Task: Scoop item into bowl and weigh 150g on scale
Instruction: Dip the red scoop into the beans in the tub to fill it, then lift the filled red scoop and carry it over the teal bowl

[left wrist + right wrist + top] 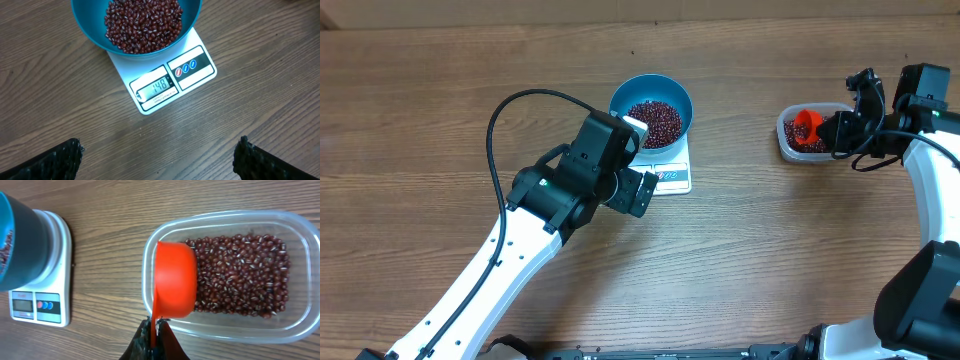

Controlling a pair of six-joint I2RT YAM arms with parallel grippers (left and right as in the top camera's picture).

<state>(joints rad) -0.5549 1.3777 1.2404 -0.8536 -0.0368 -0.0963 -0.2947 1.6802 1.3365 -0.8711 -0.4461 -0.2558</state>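
Your right fingers (172, 347) are clenched on the handle of the orange scoop (175, 280), which lies in the tub (300, 325) against the beans (240, 275). Your left fingers (55, 161) hang spread and empty over the bench (260, 100), near the scale (165, 75). The bowl (87, 27) of beans stands on it; the display (157, 89) seems to read just short of target. You're topping up: next, carry over only a few beans.

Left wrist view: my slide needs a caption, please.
Blue bowl of red beans on the white scale, display reading 148, left gripper open.
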